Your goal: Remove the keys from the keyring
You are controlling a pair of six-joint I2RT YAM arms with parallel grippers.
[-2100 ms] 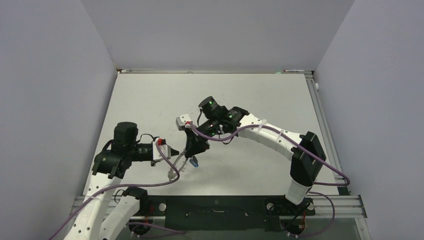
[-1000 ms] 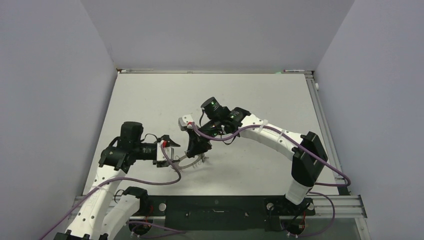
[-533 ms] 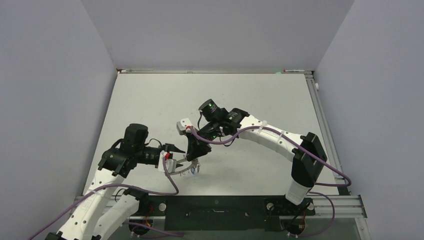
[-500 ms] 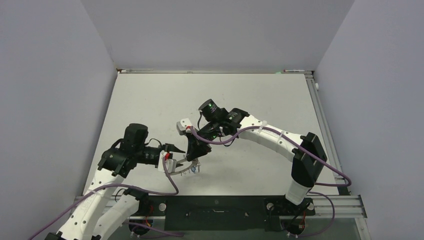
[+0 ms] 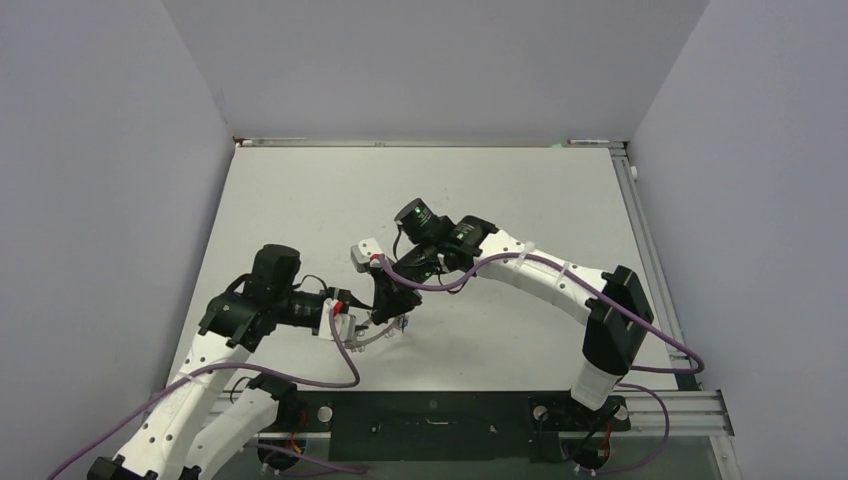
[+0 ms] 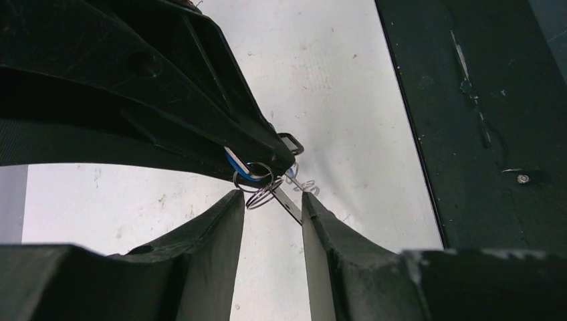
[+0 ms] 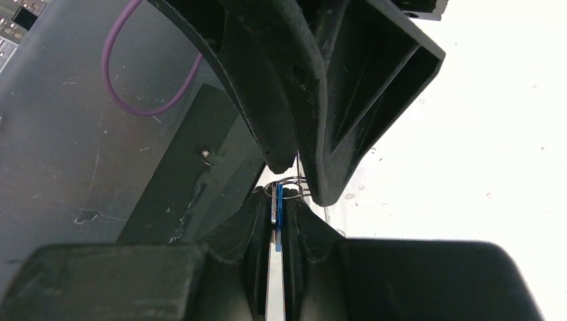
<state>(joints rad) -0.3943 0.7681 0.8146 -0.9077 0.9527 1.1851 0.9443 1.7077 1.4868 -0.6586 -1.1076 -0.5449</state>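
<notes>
My right gripper [image 5: 388,303] [image 7: 277,199] is shut on a blue-headed key [image 7: 275,211], held edge-on well above the table. A small wire loop [image 7: 289,186] hangs at its fingertips. In the left wrist view the blue key [image 6: 238,164] shows under the right fingers, with wire loops [image 6: 260,194] and a thin dark key blade [image 6: 289,203] below it. My left gripper [image 5: 346,318] [image 6: 273,198] is open, with its fingertips on either side of the loops and blade. The grey keyring [image 5: 368,338] curves beneath both grippers, mostly hidden.
The white table [image 5: 430,190] has grey walls on three sides. A black base strip [image 5: 430,410] and a metal rail run along the near edge. The left arm's purple cable [image 5: 340,365] loops close to the grippers.
My left gripper has moved right, up to the right gripper's tips, and now straddles the loops. The right gripper has shifted slightly toward the near edge, still holding the blue key.
</notes>
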